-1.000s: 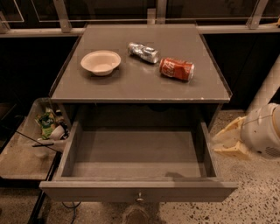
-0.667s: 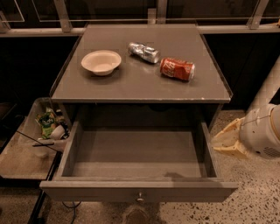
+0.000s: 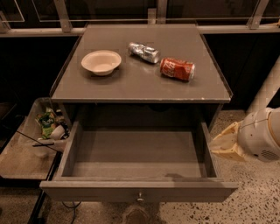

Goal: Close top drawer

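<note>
Speckled terrazzo floor (image 3: pixel 258 197); dark windows (image 3: pixel 109 8) behind metal rail (image 3: pixel 35 32) (dim light); low tray (image 3: pixel 22 162) left; hand (image 3: pixel 215 147) far right.

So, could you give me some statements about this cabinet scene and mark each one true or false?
1. The top drawer is pulled out. True.
2. A red can lies inside the top drawer. False: nothing shows inside it; the red can lies on its side on the cabinet top.
3. The end effector is outside the drawer, near its right wall. True.
4. The bowl is turned upside down. False: it stands with its open side up.
</note>
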You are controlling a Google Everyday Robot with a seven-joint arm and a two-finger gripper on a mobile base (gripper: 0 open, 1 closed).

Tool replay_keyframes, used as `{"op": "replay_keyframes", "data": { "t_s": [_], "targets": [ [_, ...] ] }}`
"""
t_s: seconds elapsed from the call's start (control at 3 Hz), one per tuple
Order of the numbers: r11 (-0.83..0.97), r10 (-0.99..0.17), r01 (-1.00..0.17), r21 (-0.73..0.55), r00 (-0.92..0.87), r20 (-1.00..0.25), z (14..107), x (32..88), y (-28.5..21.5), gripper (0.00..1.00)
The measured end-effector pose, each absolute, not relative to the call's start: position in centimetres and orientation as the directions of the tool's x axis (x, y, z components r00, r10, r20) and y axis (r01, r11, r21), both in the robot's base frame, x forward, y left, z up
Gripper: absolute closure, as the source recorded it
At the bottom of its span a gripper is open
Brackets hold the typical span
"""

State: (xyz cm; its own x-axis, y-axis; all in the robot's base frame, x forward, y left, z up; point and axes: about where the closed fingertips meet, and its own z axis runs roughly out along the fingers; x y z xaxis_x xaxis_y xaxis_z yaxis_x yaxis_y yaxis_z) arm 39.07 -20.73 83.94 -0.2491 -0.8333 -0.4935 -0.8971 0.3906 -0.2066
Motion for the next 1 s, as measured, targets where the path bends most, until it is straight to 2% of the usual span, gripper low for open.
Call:
{"op": "replay_keyframes", "data": {
  "t_s": [1.0],
  "targets": [
    [0.482, -0.678, -0.876, -0.027, -0.353, -0.645, 74.8, 35.5, -21.2, 1.0]
  ]
}}
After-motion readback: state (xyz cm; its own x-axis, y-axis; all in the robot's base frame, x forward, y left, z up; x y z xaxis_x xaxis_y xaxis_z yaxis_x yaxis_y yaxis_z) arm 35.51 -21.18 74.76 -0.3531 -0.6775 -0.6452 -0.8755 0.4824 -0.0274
